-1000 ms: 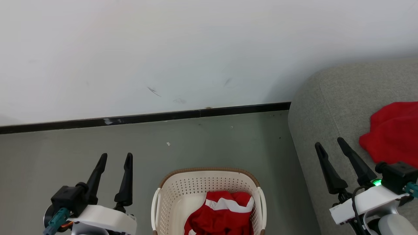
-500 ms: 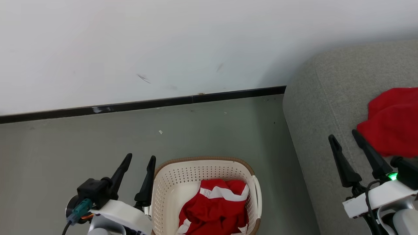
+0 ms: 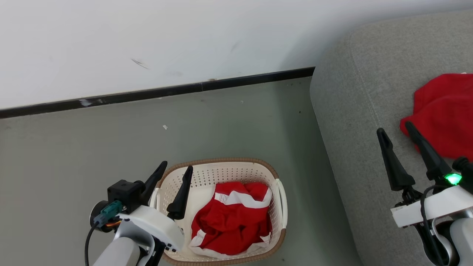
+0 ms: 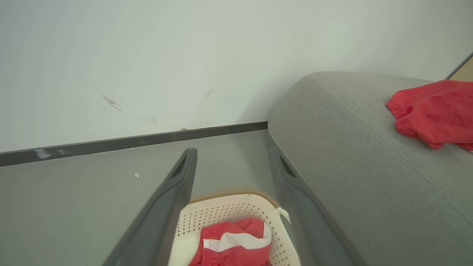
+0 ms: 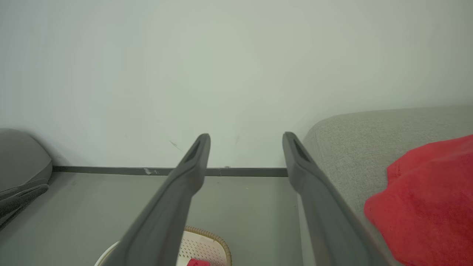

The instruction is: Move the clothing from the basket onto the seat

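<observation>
The grey-green seat carries one red garment, well in from its rounded corner. On the floor beside the seat's left edge stands the basket, with red-and-white clothing bunched inside (mostly its right half). The left gripper hangs over the basket's left rim, fingers apart and empty. The right gripper hangs over the seat, just beside the red garment, fingers also apart and empty.

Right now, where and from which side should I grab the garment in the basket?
Probably pinch the bunched fold by the white band of the red garment, coming down from above with the left gripper: the basket walls block the sides, and its jaws stand open.
</observation>
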Controlling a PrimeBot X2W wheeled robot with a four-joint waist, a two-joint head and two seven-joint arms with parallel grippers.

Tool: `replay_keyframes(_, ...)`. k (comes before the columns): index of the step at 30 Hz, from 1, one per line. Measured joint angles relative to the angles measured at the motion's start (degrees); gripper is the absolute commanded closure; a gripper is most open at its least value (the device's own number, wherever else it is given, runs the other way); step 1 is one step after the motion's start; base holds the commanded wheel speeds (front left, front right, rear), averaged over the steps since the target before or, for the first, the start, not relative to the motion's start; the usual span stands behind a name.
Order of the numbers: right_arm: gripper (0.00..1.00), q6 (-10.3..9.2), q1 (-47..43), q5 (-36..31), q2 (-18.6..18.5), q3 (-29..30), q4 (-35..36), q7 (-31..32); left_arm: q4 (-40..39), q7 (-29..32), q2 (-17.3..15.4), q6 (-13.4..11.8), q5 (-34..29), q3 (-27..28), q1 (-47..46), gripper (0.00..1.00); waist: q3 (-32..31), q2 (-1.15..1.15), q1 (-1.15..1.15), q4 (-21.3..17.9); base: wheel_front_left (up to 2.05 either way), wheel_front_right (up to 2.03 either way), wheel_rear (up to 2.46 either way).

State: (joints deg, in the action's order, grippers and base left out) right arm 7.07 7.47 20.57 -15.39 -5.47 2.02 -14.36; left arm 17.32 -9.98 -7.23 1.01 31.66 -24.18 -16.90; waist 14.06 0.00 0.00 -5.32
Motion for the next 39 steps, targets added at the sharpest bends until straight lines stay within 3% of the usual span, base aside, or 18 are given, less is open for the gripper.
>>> replay_keyframes(20,0.0,0.0,4.91,-0.05,1.35,2.81,4.61,-0.01,9.72,5.35,0.94,2.25,-2.57,-4.36,-8.18,0.0,10.0,0.0,0.0,-3.92,0.0,0.0,0.0)
replay_keyframes(39,0.0,0.0,11.67,-0.05,4.12,1.09,6.36,-0.03,20.53,8.44,1.81,3.18,-2.92,-4.95,-16.79,0.0,20.23,0.0,0.0,-7.54,0.0,0.0,0.0)
